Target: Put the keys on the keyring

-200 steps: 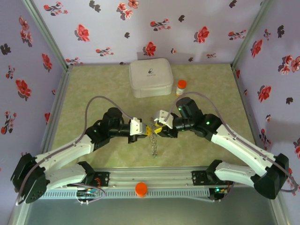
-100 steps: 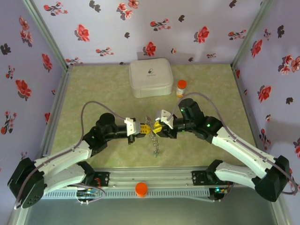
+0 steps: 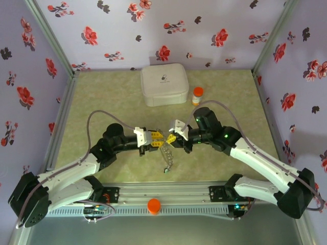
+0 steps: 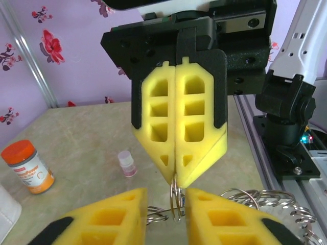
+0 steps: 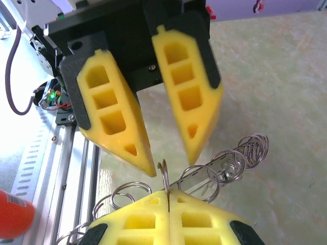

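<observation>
From above, the left hand [image 3: 154, 139] and right hand [image 3: 171, 138] meet tip to tip mid-counter [image 3: 102, 102], at 6 o'clock of the white case [image 3: 164, 84]. The keyring [image 3: 166, 158] trails from them toward 6 o'clock.

The left wrist view has the left hand [image 4: 166, 198] apart around one loop. At 12 o'clock the right hand [image 4: 175, 176] is clamped on that loop.

In the right wrist view, the right hand [image 5: 168, 196] pinches the keyring [image 5: 164, 176].

This looks like steadying the ring. Next the free left hand needs a key, and I cannot make one out.
</observation>
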`<act>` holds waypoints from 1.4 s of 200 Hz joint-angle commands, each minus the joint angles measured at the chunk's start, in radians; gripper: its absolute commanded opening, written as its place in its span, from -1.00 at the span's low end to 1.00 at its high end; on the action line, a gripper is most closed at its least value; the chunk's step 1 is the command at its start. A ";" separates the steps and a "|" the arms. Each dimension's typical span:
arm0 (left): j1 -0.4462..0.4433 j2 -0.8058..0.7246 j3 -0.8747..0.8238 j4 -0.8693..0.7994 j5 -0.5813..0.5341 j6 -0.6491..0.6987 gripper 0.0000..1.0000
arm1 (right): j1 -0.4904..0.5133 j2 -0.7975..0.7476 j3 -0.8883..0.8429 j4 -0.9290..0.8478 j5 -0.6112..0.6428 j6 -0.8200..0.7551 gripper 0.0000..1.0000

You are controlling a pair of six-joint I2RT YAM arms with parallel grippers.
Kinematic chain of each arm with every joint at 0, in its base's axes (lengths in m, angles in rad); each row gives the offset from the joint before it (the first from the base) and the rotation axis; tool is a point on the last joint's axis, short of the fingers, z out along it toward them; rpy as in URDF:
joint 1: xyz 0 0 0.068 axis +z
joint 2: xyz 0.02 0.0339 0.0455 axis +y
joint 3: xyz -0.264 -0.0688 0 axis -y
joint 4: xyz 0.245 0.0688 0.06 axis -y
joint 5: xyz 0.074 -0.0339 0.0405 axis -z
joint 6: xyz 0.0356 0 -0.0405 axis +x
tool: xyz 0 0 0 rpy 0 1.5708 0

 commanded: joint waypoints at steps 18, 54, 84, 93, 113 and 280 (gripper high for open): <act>0.007 0.001 0.101 -0.280 -0.044 0.166 -0.46 | 0.015 0.036 0.099 -0.109 0.067 -0.067 -1.00; 0.007 0.036 0.158 -0.384 -0.033 0.225 -0.46 | 0.048 0.081 0.156 -0.176 0.131 -0.115 -1.00; 0.007 0.066 0.189 -0.415 -0.016 0.249 -0.52 | 0.082 0.111 0.202 -0.216 0.163 -0.142 -1.00; 0.007 0.070 0.194 -0.422 -0.014 0.255 -0.59 | 0.089 0.118 0.211 -0.227 0.171 -0.149 -1.00; 0.006 0.074 0.201 -0.437 -0.013 0.264 -0.71 | 0.103 0.126 0.223 -0.241 0.190 -0.165 -1.00; 0.009 -0.007 0.083 -0.162 0.022 0.110 -1.00 | 0.048 -0.022 -0.019 0.030 0.096 0.014 -0.57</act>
